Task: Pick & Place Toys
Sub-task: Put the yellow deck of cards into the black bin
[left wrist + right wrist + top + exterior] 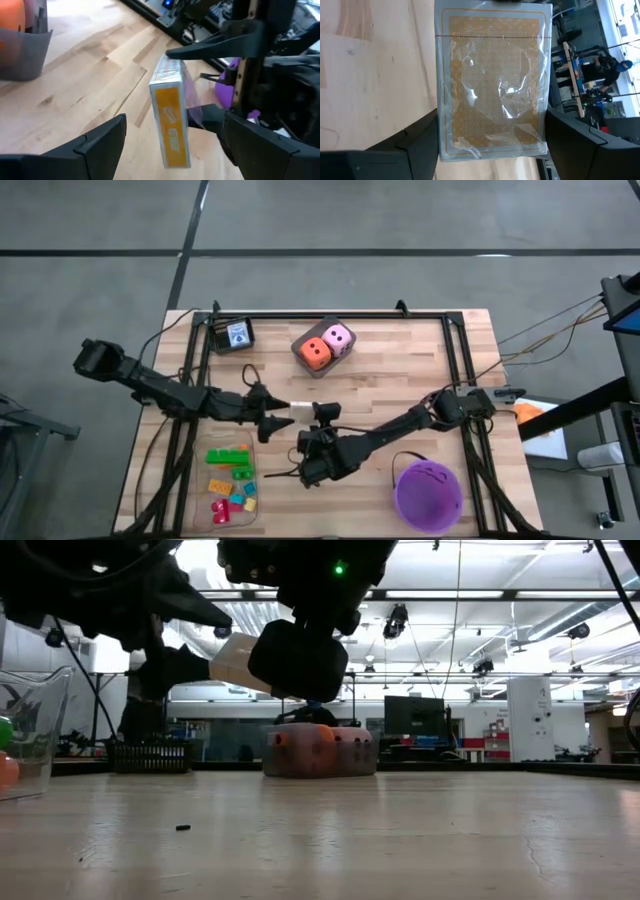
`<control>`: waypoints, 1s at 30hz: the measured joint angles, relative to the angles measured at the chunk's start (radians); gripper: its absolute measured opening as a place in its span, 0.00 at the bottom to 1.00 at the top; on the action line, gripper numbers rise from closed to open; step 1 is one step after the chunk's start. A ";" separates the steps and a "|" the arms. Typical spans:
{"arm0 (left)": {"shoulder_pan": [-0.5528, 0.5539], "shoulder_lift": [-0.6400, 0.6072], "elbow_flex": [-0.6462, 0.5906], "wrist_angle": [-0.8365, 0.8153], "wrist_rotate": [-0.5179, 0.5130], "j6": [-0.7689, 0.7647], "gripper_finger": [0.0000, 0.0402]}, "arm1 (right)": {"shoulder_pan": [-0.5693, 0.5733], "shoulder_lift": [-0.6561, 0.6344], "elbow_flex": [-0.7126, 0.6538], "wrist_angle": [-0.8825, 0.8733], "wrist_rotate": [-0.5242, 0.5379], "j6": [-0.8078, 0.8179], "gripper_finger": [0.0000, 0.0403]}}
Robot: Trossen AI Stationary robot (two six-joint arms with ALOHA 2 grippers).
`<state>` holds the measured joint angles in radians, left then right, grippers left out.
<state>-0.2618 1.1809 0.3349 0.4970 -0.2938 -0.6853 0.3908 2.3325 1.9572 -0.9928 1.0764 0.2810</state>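
Right wrist view | right hand clamped on cellophane-wrapped orange card pack, print illegible | left hand apart around it

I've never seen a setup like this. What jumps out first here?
Mid-table, both grippers meet around a cellophane-wrapped card box held clear of the wood: the right gripper appears to grip it, the left gripper open at its other end. Farther back sit orange and pink dice; a purple bucket stands near the front right.
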 joint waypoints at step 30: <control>0.038 0.073 0.045 -0.004 0.009 0.147 0.15 | 0.000 -0.001 0.000 0.009 0.021 0.009 0.88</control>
<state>-0.2238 1.2544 0.3800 0.4926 -0.2844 -0.5387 0.3911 2.3314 1.9576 -0.9841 1.0979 0.2900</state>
